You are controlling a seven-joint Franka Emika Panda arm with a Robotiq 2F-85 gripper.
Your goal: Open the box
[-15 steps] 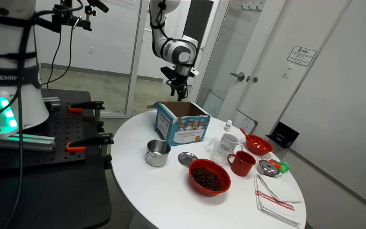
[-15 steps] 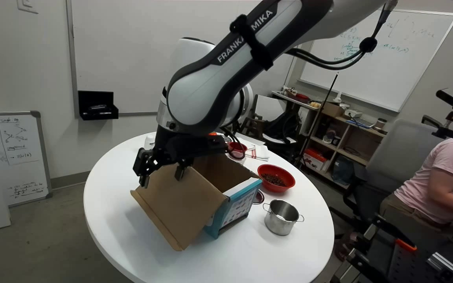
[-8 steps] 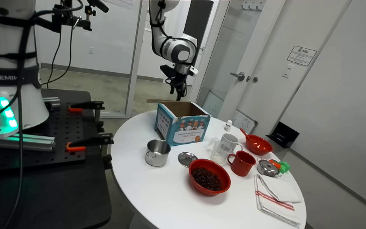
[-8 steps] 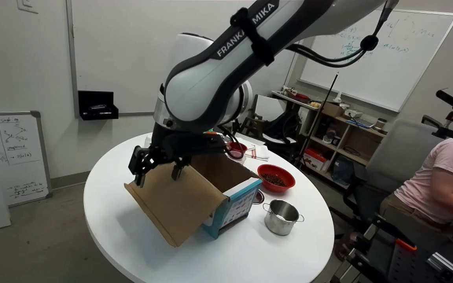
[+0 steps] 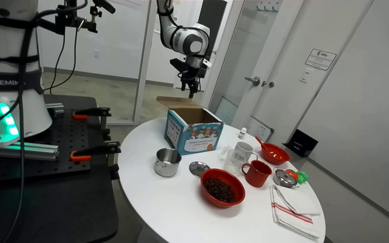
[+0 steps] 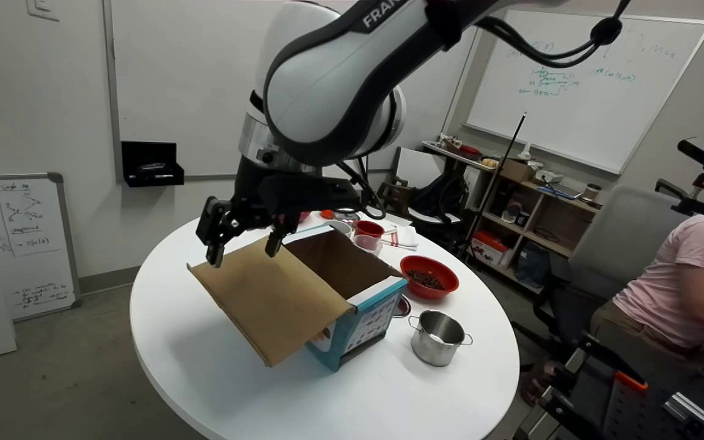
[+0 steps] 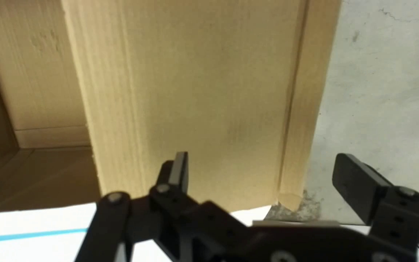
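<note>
The teal-blue box (image 5: 199, 138) stands on the round white table, its top open to a bare brown inside; it also shows in an exterior view (image 6: 358, 327). Its brown flap (image 6: 269, 293) slants outward from the rim over the table edge, and shows above the box's far rim in an exterior view (image 5: 179, 101). My gripper (image 6: 244, 252) is open and empty, fingers pointing down at the flap's far outer corner; it also shows in an exterior view (image 5: 187, 92). In the wrist view, my open fingers (image 7: 262, 160) straddle the flap's folded outer edge (image 7: 306, 91). Contact cannot be told.
A steel pot (image 5: 167, 162), a lid (image 5: 199, 168) and a red bowl of dark beans (image 5: 222, 187) stand near the box. Mugs, a second red bowl (image 5: 275, 153) and folded towels (image 5: 294, 211) are farther along the table. A person (image 6: 682, 275) sits beyond it.
My gripper has risen and stays open. The flap has swung upward from a lower slant, its outer edge now higher than the box's rim in an exterior view. The box body has not moved.
</note>
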